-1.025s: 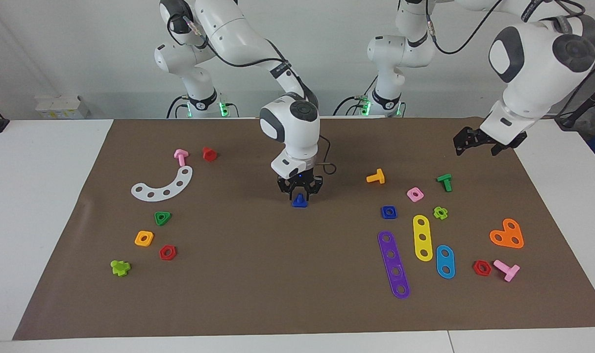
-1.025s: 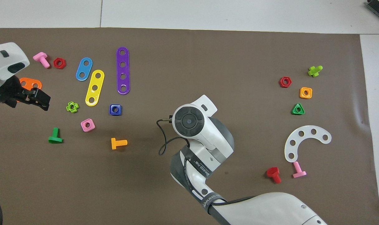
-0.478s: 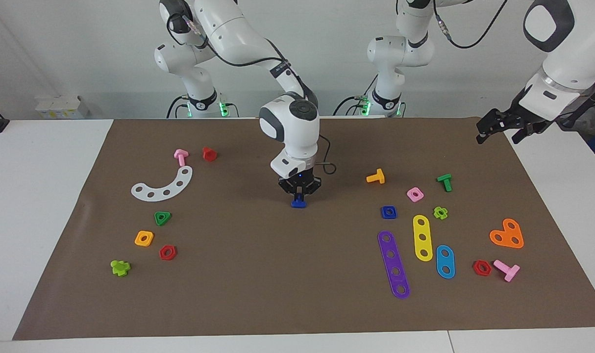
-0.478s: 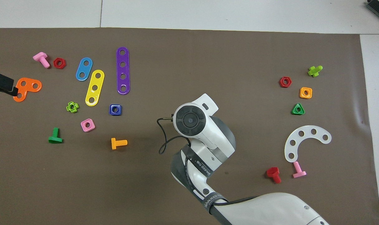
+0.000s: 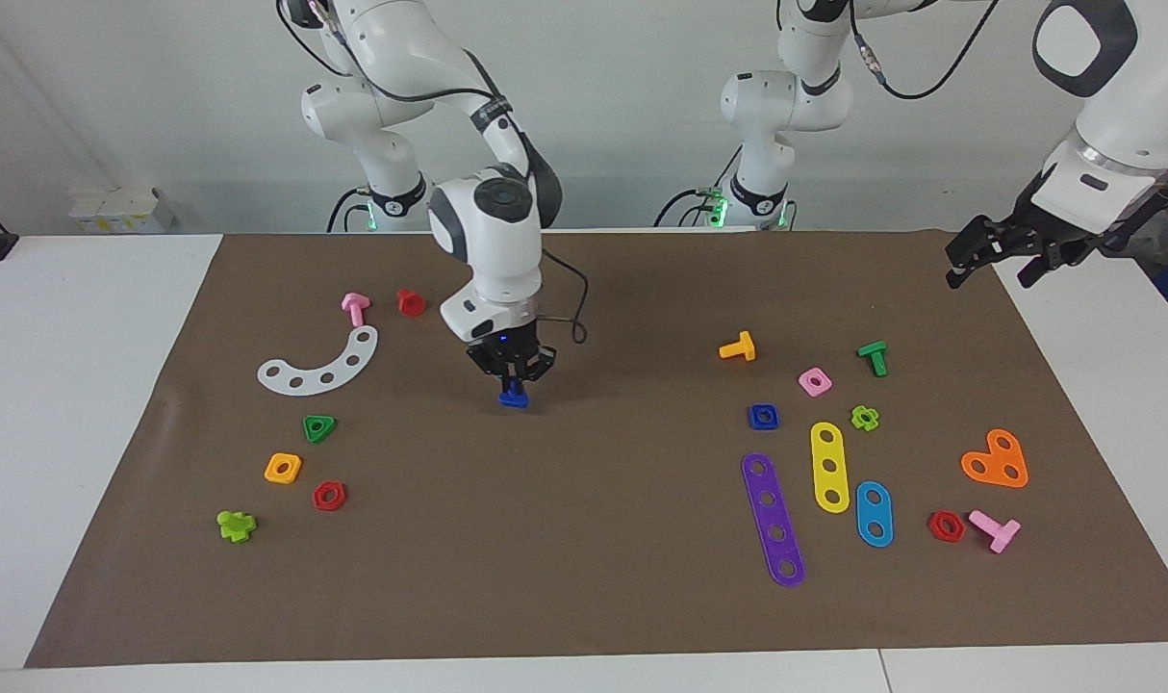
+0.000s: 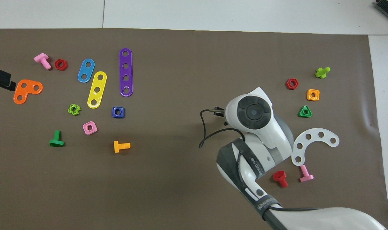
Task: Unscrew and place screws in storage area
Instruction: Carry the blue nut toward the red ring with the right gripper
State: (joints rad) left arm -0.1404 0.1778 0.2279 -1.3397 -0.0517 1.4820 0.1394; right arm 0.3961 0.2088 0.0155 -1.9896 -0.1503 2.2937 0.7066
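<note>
right gripper point(image 5: 513, 373): frame centre-left, clenched on small dark-blue plastic screw point(image 5: 514, 396)
left gripper point(image 5: 1000, 252): upper right, fingers apart, holding nothing
writing: none legible

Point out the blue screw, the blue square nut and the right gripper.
blue screw point(image 5: 514, 397), facing view, its head.
blue square nut point(image 6: 118, 112), overhead view, its rim.
right gripper point(image 5: 513, 379), facing view, between fingertips.

Purple strip point(image 5: 773, 520) beside yellow strip point(image 5: 829, 467); white arc point(image 5: 320, 363) apart
</note>
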